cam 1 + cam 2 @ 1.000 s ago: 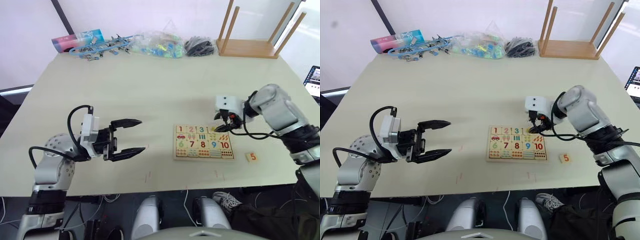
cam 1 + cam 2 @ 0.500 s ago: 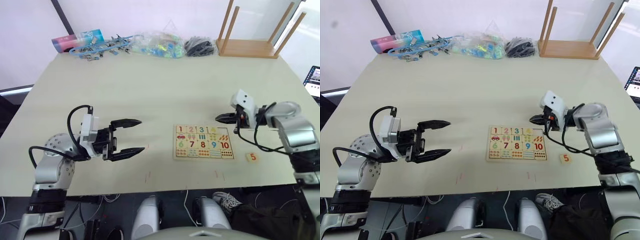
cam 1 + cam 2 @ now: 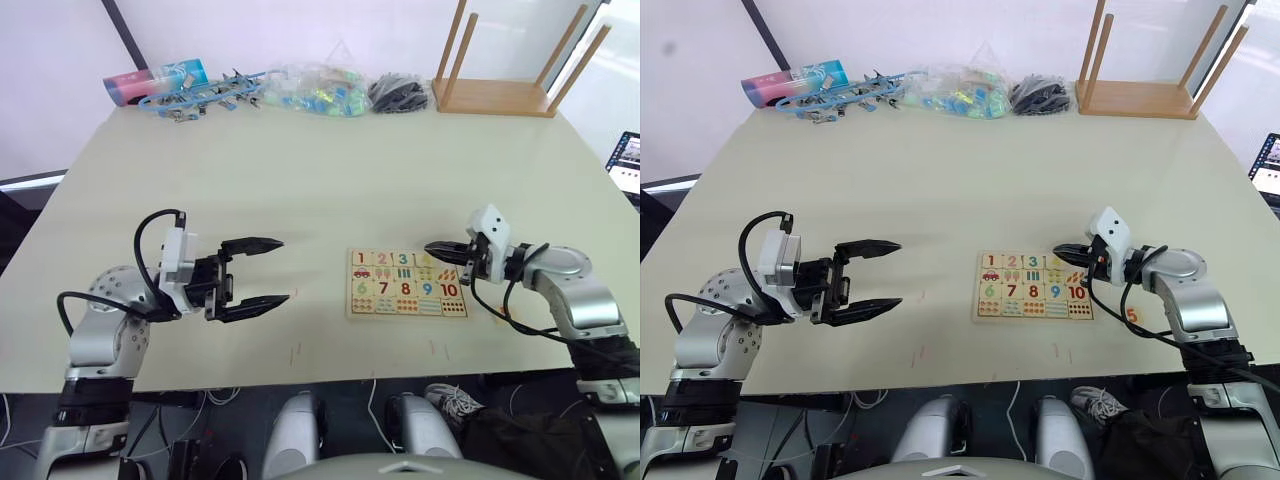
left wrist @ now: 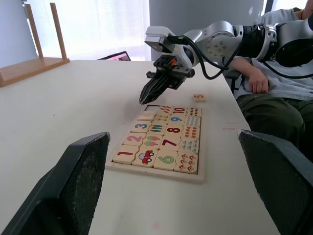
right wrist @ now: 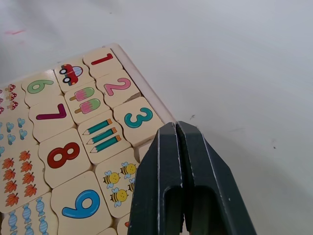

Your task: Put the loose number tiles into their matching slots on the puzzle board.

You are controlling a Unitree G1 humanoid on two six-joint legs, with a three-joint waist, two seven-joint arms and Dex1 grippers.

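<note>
The puzzle board (image 3: 407,283) lies flat on the table's front right part, with coloured number and picture tiles seated in its rows. My right gripper (image 3: 432,248) is shut on nothing, its fingertips just above the board's far right corner, next to the tile with a 3 (image 5: 136,119). A bare slot (image 4: 153,108) shows under them. One loose number tile, an orange 5 (image 4: 198,98), lies on the table right of the board, partly behind my right arm. My left gripper (image 3: 257,272) hangs open and empty well left of the board.
A wooden stool (image 3: 500,80) lies upturned at the table's far right corner. Bags, tools and a pink-blue packet (image 3: 155,78) line the far edge. A seated person (image 4: 259,93) is close by the table's right side. Bare tabletop (image 3: 300,190) spreads between my arms.
My right gripper has shut, swung from pointing down over the board to pointing left, and now sits low at its far right corner. The left arm has not moved.
</note>
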